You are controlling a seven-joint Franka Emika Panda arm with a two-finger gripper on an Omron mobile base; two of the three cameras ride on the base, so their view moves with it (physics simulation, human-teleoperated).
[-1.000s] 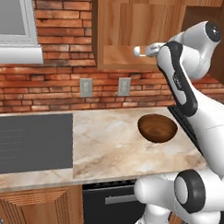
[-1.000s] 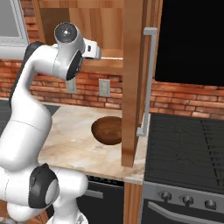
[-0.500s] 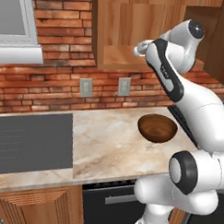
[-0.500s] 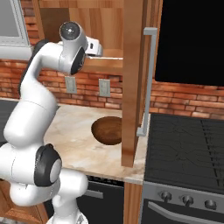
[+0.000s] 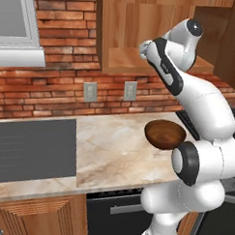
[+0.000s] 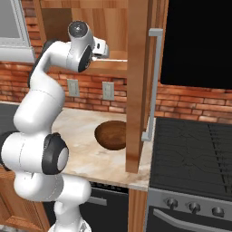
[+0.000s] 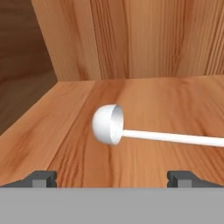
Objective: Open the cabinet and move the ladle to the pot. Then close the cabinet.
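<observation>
The cabinet (image 6: 136,86) stands open, its door swung out toward the stove with the long silver handle (image 6: 152,86) facing the room, so the first step looks done. The hand (image 7: 112,177) is up at the cabinet's shelf (image 7: 166,157), its fingers spread as wide as they go and holding nothing; in the hand view the two tips sit well apart at the bottom, with bare shelf between them. The ladle (image 7: 131,129) lies on the wooden shelf just ahead of the hand, its round cup lying on its side with the opening turned toward the handle, which runs off toward the right edge of that view. It is not yet gripped. A dark wooden bowl (image 5: 164,134) sits on the counter (image 5: 113,148) below. I cannot pick out the pot in these pictures. Still left, by my reading: grip the ladle, carry it to the pot, then shut the door.
</observation>
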